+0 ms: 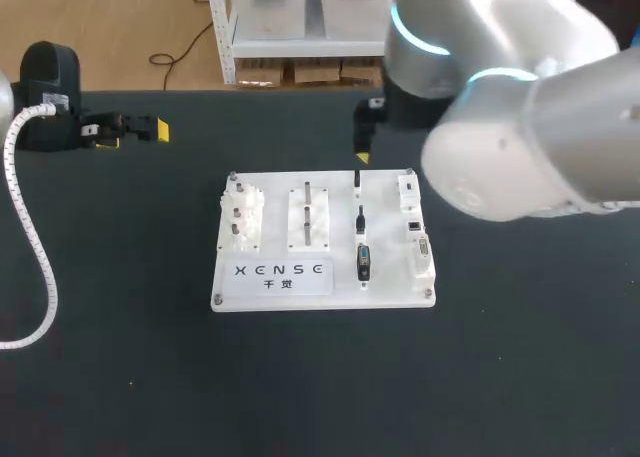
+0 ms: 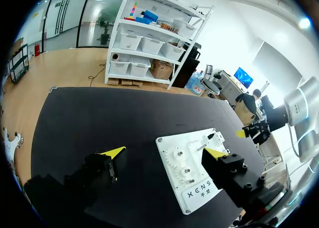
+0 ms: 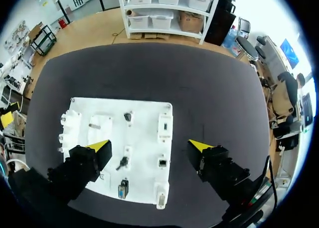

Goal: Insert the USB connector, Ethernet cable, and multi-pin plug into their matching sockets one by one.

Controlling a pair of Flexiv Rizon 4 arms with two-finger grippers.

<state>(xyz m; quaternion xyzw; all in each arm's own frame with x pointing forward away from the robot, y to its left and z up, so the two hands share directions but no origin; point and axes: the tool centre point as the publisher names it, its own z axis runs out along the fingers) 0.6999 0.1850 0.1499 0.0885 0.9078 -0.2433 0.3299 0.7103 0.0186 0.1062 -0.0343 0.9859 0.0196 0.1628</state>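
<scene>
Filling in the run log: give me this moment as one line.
left gripper: open, empty, off board | right gripper: open, empty, above board | plugs: all three apart from sockets

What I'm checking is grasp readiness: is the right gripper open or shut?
Open: the right gripper has its yellow-tipped fingers wide apart over the white board, gripping nothing.
</scene>
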